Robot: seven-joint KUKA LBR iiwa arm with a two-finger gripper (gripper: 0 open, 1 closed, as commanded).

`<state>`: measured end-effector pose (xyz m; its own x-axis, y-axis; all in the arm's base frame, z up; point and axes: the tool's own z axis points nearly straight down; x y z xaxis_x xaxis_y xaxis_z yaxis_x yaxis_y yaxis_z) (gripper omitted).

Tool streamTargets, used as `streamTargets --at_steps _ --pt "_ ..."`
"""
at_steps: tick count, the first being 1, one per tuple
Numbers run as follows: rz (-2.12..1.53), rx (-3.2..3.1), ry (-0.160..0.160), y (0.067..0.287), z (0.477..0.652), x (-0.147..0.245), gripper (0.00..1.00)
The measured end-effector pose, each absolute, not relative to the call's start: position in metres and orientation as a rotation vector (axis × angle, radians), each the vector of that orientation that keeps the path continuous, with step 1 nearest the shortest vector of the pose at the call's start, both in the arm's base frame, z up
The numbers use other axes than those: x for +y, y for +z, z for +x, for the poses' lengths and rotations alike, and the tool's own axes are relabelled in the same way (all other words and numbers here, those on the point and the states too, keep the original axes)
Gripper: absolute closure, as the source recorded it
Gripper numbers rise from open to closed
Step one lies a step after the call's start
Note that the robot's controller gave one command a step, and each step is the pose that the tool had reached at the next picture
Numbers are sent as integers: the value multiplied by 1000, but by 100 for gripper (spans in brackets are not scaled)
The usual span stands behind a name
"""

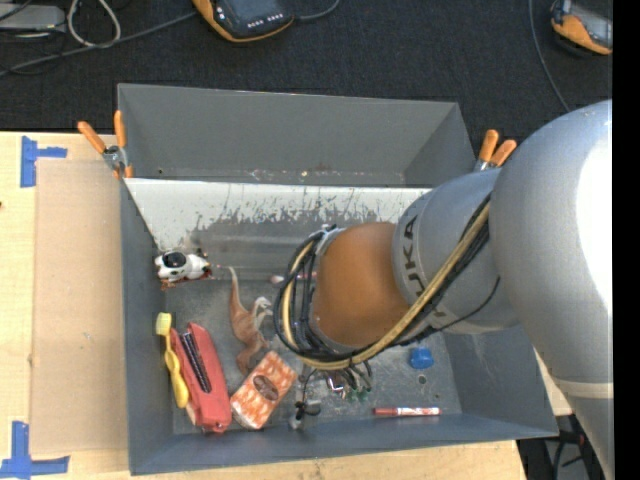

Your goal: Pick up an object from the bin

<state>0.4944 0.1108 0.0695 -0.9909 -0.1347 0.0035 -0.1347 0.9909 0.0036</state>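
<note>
Arm (pixel 560 268): 1 grey arm, entering the bin from 3 o'clock, with the orange wrist cover (pixel 355 288) above the floor's near half.
Bin (pixel 300 148): grey metal; the loose things lie along its 6 to 9 o'clock side.
Gripper (pixel 325 388): low, at the cover's 6 o'clock edge; mostly hidden by cover and cables, so I cannot tell whether it is spread or closed. Nothing is seen held.
Red flat piece (pixel 200 378): well off at the gripper's 9 o'clock, a yellow strip touching its far side.
Nearest thing: orange-brown patterned block (pixel 262 390), just beside the gripper at 9 o'clock.
Block axis: long side runs about 7 to 1 o'clock.
Brown toy animal (pixel 245 323): at 10 o'clock, touching the block's upper end.
Red pen (pixel 405 411): at 4 o'clock, lying 9 to 3.
Blue cap (pixel 421 358): at 2 o'clock, apart.
Judgement: the block is the likeliest pick; it needs a short shift toward 9 o'clock and a grip across its axis.
</note>
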Motion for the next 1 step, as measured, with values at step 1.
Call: streamTargets --at_steps 1 --pt "495 -3102 0 69 522 134 0"
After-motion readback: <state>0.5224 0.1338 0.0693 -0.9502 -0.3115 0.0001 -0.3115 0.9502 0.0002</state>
